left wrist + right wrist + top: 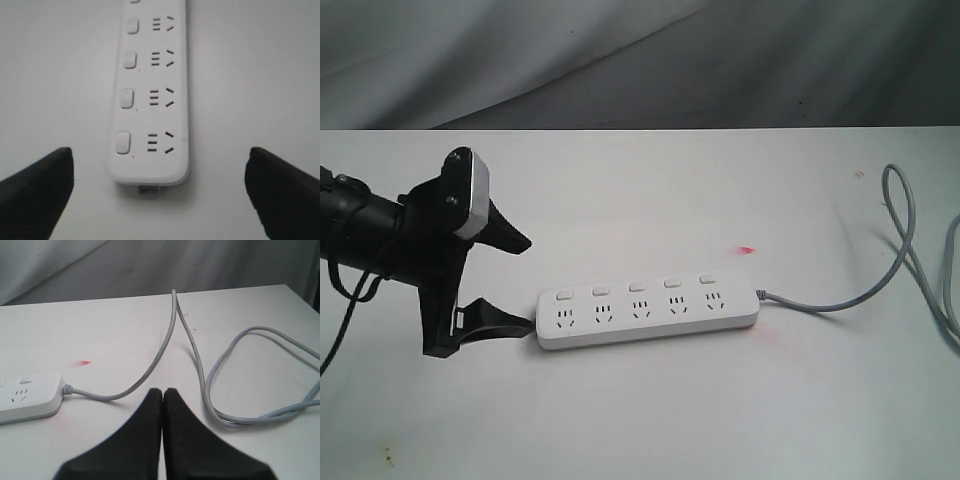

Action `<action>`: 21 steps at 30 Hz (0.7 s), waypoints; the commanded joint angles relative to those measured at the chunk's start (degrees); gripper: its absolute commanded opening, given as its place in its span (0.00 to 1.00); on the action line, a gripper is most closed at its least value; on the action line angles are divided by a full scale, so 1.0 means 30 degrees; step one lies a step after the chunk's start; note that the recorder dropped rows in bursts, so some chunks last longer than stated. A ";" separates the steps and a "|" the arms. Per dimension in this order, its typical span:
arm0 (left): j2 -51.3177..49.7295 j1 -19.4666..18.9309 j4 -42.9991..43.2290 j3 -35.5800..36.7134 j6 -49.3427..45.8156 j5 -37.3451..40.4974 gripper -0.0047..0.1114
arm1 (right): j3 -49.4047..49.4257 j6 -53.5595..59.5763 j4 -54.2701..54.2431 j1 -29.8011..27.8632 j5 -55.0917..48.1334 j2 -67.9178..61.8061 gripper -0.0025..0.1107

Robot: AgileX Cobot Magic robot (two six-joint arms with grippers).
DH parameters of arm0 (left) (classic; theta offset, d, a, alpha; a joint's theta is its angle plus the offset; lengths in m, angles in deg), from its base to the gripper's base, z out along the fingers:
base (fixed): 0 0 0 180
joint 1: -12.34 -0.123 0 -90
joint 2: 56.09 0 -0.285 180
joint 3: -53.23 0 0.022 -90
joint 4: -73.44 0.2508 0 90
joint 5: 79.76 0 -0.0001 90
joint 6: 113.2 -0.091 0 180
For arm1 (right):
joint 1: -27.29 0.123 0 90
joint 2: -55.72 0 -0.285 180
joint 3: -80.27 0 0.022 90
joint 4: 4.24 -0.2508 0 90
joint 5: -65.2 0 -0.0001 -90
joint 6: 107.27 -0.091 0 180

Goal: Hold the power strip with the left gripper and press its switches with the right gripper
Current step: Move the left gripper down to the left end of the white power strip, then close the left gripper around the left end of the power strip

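The white power strip (648,311) lies flat on the table, its five switches (634,288) in a row along the far side and its grey cord (840,300) leaving the right end. My left gripper (518,282) stands open just off the strip's left end, one finger behind and one in front, touching nothing. In the left wrist view the strip's end (149,165) lies ahead between the wide-apart fingers (42,180). My right gripper (163,392) is shut and empty above the table near the cord (200,365); the exterior view does not show it.
The grey cord (910,240) loops over the table's right side and runs off the edge. A small red mark (745,249) lies behind the strip. Grey cloth hangs behind the white table (640,420).
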 commanded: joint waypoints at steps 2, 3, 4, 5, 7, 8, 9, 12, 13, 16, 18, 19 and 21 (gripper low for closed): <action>-0.1671 0.0062 -0.0395 -0.0143 -0.0112 -0.0902 0.80 | 0.0076 -0.0021 -0.0092 0.0027 0.0145 0.0118 0.02; -0.1928 0.0062 -0.0389 -0.0182 -0.0112 -0.1207 0.80 | 0.0076 -0.0021 -0.0092 0.0027 0.0145 0.0118 0.02; -0.2277 0.0062 -0.0389 -0.0313 -0.0112 -0.1379 0.80 | 0.0076 -0.0021 -0.0092 0.0027 0.0145 0.0118 0.02; -0.2614 0.0062 -0.0389 -0.0487 -0.0112 -0.1379 0.80 | 0.0076 -0.0021 -0.0092 0.0027 0.0145 0.0118 0.02; -0.3076 0.0062 -0.0389 -0.0878 -0.0112 -0.1342 0.80 | 0.0076 -0.0021 -0.0092 0.0027 0.0145 0.0118 0.02; -0.3285 0.0062 -0.0445 -0.1147 -0.0112 -0.1199 0.80 | 0.0076 -0.0021 -0.0092 0.0027 0.0145 0.0118 0.02; -0.3432 0.0062 -0.0614 -0.1405 -0.0112 -0.1113 0.80 | 0.0076 -0.0021 -0.0092 0.0027 0.0145 0.0118 0.02; -0.3910 0.0062 -0.0657 -0.2065 -0.0112 -0.0765 0.80 | 0.0076 -0.0021 -0.0092 0.0027 0.0145 0.0118 0.02; -0.4019 0.0062 -0.0601 -0.2251 -0.0112 -0.0560 0.80 | 0.0076 -0.0021 -0.0092 0.0027 0.0145 0.0118 0.02; -0.4502 0.0062 -0.0565 -0.2770 -0.0112 0.0355 0.80 | 0.0076 -0.0021 -0.0092 0.0027 0.0145 0.0118 0.02; -0.4784 0.0062 -0.0608 -0.3063 -0.0112 0.0510 0.80 | 0.0076 -0.0021 -0.0092 0.0027 0.0145 0.0118 0.02; -0.4896 0.0062 -0.0608 -0.3192 -0.0112 0.0510 0.80 | 0.0076 -0.0021 -0.0092 0.0027 0.0145 0.0118 0.02; -0.5127 0.0062 -0.0529 -0.3360 -0.0112 0.0852 0.80 | 0.0076 -0.0021 -0.0092 0.0027 0.0145 0.0118 0.02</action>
